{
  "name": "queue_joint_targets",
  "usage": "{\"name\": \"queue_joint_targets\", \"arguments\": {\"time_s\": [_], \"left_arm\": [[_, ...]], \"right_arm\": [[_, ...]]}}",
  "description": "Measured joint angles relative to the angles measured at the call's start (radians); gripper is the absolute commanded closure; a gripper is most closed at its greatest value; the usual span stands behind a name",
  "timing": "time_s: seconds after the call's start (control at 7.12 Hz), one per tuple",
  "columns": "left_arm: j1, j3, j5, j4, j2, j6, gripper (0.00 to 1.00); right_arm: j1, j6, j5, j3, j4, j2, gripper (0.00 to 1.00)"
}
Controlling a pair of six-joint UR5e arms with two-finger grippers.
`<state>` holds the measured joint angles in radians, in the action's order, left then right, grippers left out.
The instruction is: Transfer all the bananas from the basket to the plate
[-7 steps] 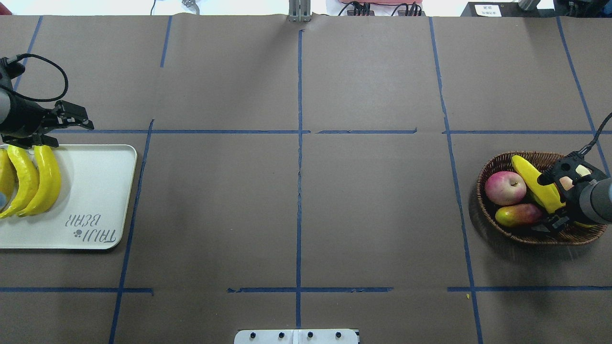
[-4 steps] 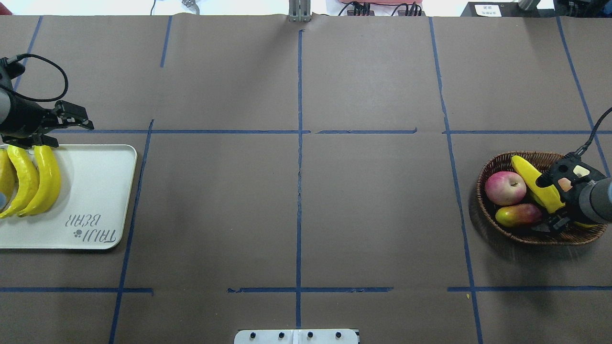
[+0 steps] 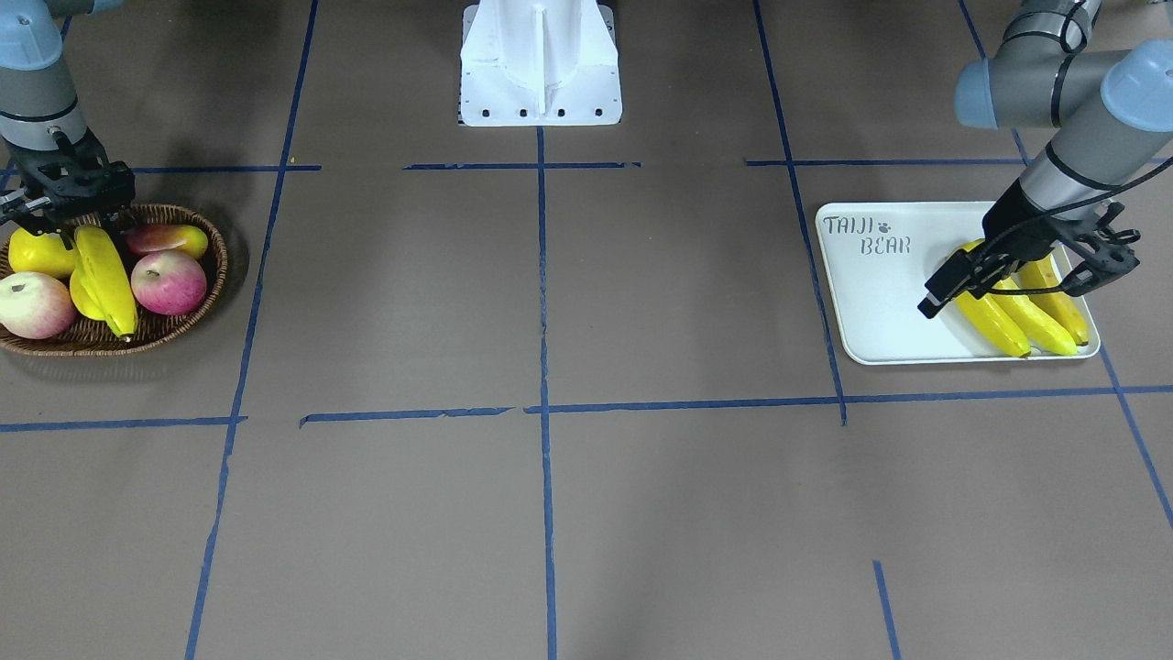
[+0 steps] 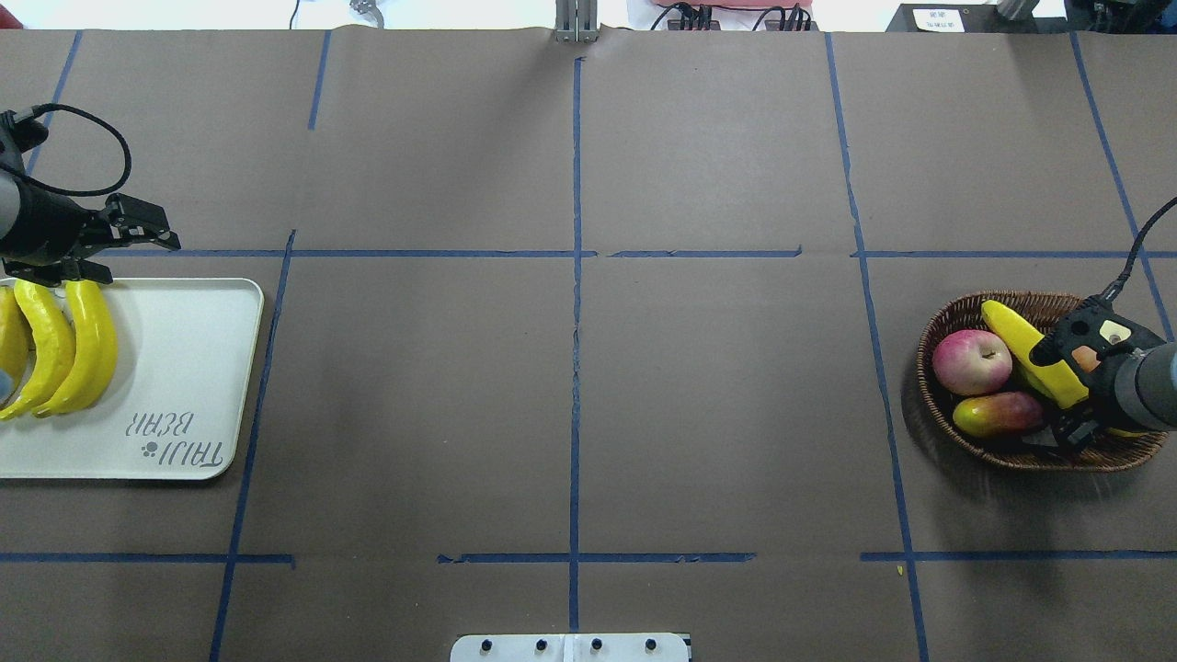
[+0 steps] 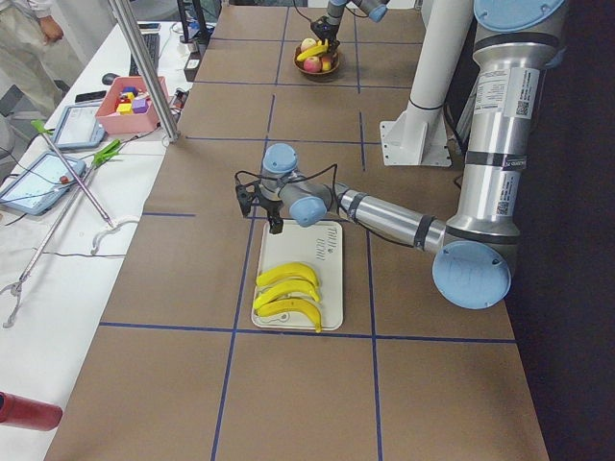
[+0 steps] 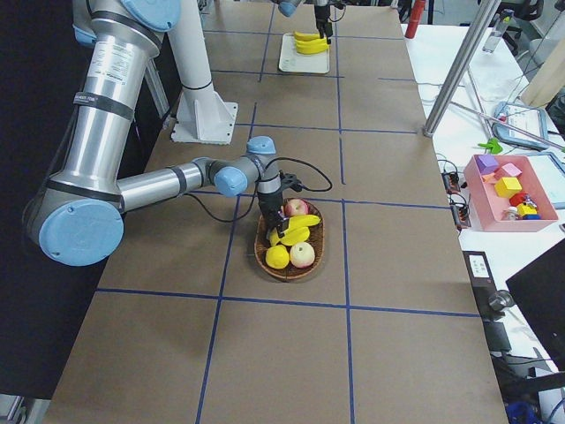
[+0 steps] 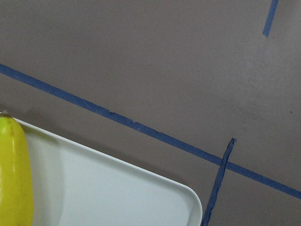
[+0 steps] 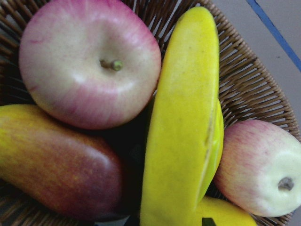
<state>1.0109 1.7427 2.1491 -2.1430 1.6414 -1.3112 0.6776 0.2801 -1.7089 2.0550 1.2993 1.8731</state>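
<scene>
The right claw hangs low in the basket, its jaws apart and straddling the one banana there. That banana lies slanted between a red apple and a paler apple. This looks like the grasp step for the fourth fruit. Next the jaws need to close across the banana's middle, then lift it clear of the wicker rim without dragging its neighbours. Across the worktop, the left claw, spread and empty, hovers at the far edge of the plate. Three bananas lie there side by side, with bare room beside them.
</scene>
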Motion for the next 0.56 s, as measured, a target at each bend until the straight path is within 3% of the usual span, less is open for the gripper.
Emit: {"name": "queue_joint_targets", "arguments": {"time_s": [0.28,0.56], "left_arm": [[0.0,0.0,0.0,0.0,0.0,0.001,0.0],[0.0,0.0,0.0,0.0,0.0,0.001,0.0]], "right_arm": [[0.0,-0.016,-0.002,0.001,0.0,-0.002,0.93],[0.013,-0.025,-0.011,0.017,0.002,-0.001,0.99]]}}
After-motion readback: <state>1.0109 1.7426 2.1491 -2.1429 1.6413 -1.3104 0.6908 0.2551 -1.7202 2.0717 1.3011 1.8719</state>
